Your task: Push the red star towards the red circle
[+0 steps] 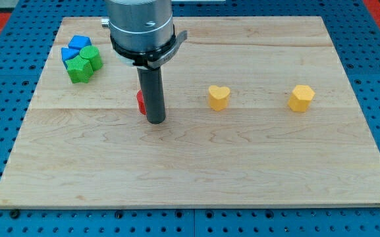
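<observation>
A red block (139,101) shows only as a sliver at the left side of my rod, left of the board's middle; its shape cannot be made out. My tip (156,121) rests on the board right beside it, touching or nearly touching its right side. No other red block is visible; the arm's wide grey body covers the board's top middle.
A yellow heart (218,97) sits right of my tip. A yellow block (301,98) lies further right. At the top left, blue blocks (75,49) and green blocks (84,64) are clustered together. The wooden board (196,164) lies on a blue pegboard.
</observation>
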Controlling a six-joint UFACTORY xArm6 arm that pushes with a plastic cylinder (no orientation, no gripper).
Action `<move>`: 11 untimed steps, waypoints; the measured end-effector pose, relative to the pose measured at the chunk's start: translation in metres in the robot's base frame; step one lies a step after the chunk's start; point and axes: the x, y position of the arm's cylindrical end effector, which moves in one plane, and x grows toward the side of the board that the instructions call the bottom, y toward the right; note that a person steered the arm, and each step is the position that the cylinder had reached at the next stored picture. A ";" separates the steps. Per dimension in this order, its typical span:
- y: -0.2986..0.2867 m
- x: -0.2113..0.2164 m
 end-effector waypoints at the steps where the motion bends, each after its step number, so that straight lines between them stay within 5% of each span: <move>1: 0.015 -0.002; 3: 0.008 -0.187; 5: 0.118 -0.273; 7: -0.029 -0.273; 10: -0.046 -0.128; 11: -0.013 -0.142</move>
